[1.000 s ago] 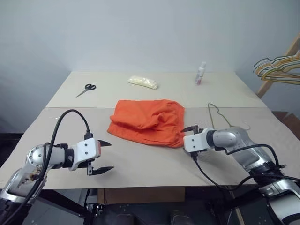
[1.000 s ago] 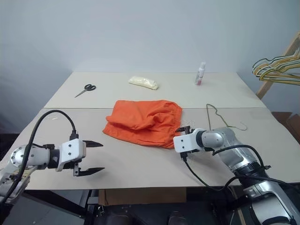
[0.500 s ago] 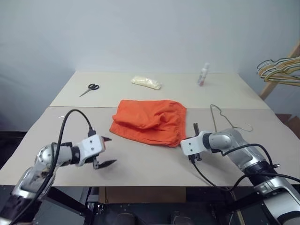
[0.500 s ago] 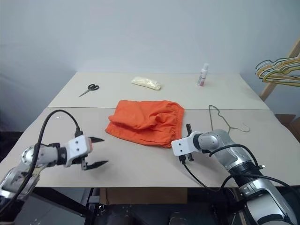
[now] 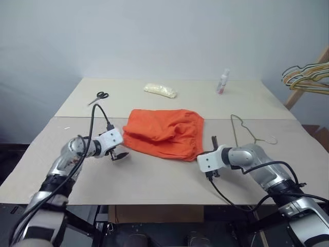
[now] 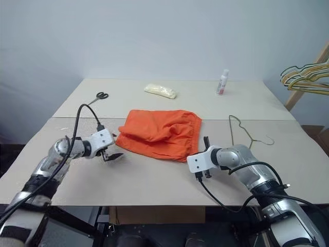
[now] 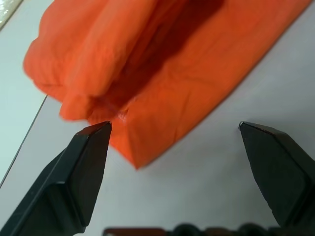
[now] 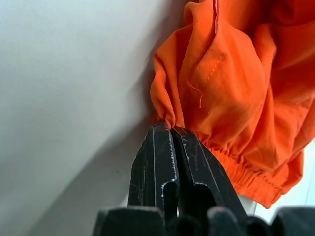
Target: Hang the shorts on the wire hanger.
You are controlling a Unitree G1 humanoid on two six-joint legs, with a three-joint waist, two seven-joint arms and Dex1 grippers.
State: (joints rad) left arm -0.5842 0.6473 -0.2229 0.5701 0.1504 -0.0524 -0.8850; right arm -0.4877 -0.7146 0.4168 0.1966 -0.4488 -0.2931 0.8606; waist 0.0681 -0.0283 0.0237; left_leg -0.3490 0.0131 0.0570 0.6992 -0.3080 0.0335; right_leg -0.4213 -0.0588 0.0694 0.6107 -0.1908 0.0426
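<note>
Bright orange fabric shorts (image 5: 163, 133) with a gathered elastic waistband, crumpled near the middle of the pale bench (image 5: 154, 177), waistband toward the right edge. Thin dull grey wire hanger (image 5: 245, 134) flat on the bench between the shorts and the right edge, apart from the fabric. Left gripper (image 5: 119, 153) just beside the shorts' left corner, low over the bench, black fingers (image 7: 83, 162) spread wide with the near corner of the cloth between them in the left wrist view, nothing clamped. Right gripper (image 8: 172, 135) at the shorts' near right corner, fingers pressed together, tips against the gathered waistband edge; whether any fabric is pinched cannot be told. Black-handled scissors (image 5: 97, 96) toward the far left corner of the bench. Pale yellowish packet (image 5: 160, 90) near the far edge, about midway along it. Small white bottle (image 5: 222, 82) upright near the far edge, toward the right. Bunch of yellow, green and pale hangers (image 5: 307, 76) past the bench's right edge, on a slanted wooden pole (image 5: 304, 80).
</note>
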